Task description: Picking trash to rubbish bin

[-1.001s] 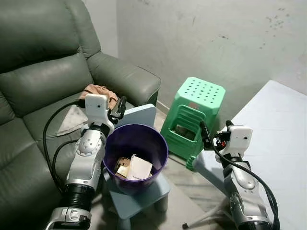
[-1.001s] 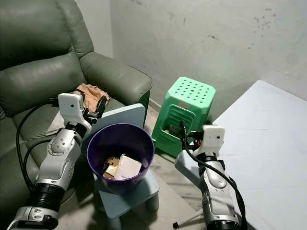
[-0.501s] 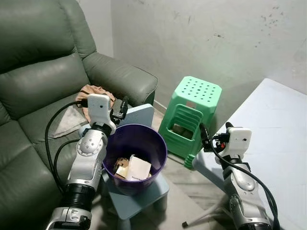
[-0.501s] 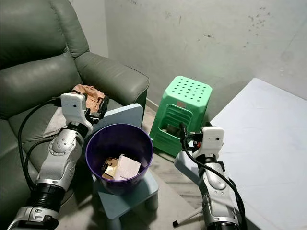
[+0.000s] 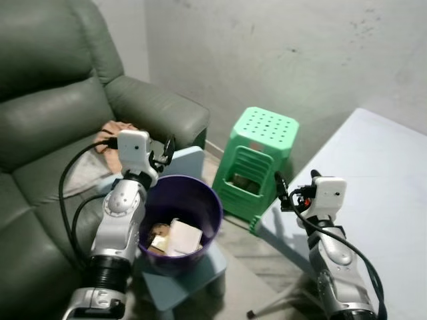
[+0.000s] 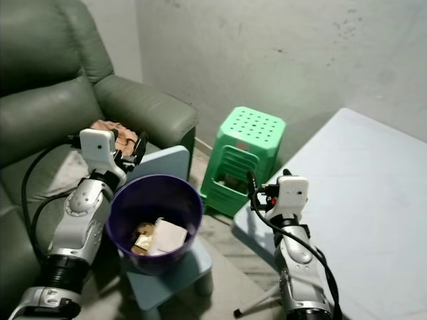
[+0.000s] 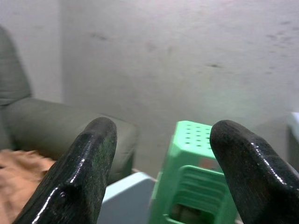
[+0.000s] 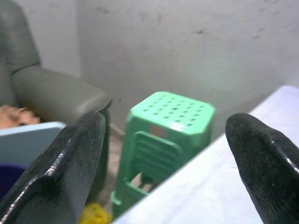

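Both arms unmoved, raised beside bin (image 5: pixel 179 220)

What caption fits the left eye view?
Both open grippers, left and right, flank a round purple plastic bin holding trash.

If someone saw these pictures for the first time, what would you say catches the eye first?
Probably the purple bin, standing on a pale blue stool between the arms, with paper scraps already inside. Next comes the bright green stool against the grey wall, with the green sofa to the left. The left pincer hovers open above the bin's far rim, and the right pincer is open beside the white table.
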`<state>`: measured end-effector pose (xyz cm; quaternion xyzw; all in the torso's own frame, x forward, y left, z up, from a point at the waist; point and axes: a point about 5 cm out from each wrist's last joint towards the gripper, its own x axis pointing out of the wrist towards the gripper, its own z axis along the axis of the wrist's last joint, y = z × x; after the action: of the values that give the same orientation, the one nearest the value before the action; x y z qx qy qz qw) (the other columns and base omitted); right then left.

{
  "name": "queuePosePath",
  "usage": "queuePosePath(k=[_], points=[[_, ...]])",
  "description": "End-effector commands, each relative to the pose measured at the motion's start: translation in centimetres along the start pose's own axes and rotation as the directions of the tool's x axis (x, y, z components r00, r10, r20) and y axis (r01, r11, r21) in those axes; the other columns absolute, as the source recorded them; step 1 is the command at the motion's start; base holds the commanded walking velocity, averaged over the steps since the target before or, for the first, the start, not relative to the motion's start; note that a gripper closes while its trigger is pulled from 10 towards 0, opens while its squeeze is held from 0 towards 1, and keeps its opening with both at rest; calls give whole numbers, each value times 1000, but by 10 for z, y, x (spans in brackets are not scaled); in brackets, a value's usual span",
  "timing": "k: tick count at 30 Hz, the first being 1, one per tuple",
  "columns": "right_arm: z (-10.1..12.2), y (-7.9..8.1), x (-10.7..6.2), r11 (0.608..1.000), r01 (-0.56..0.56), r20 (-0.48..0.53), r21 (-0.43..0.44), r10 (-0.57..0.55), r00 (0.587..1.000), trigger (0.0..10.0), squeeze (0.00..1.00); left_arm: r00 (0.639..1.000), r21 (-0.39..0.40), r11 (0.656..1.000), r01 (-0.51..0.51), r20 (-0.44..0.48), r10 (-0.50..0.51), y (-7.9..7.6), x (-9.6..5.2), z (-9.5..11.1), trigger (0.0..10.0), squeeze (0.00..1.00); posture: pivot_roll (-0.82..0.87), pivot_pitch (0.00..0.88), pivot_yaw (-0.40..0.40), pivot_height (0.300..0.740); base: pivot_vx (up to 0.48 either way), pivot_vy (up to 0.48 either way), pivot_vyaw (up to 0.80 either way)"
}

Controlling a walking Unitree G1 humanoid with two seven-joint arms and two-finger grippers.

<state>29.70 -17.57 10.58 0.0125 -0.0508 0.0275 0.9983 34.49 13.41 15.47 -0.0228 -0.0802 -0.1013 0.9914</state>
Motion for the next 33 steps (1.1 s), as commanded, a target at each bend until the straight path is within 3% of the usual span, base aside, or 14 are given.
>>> queuePosePath(k=[1,33], points=[[4,0,0,1000,8,13,3,-8,1000,10000,0,1000,17,1000,-15,-7,16,4,3,2,10000,0,-56,0,-68,740,0,0,-725],[2,2,-1,1000,-11,5,-11,11,1000,10000,0,1000,27,999,27,-9,-27,-5,8,0,10000,0,-73,0,-71,740,0,0,-723]])
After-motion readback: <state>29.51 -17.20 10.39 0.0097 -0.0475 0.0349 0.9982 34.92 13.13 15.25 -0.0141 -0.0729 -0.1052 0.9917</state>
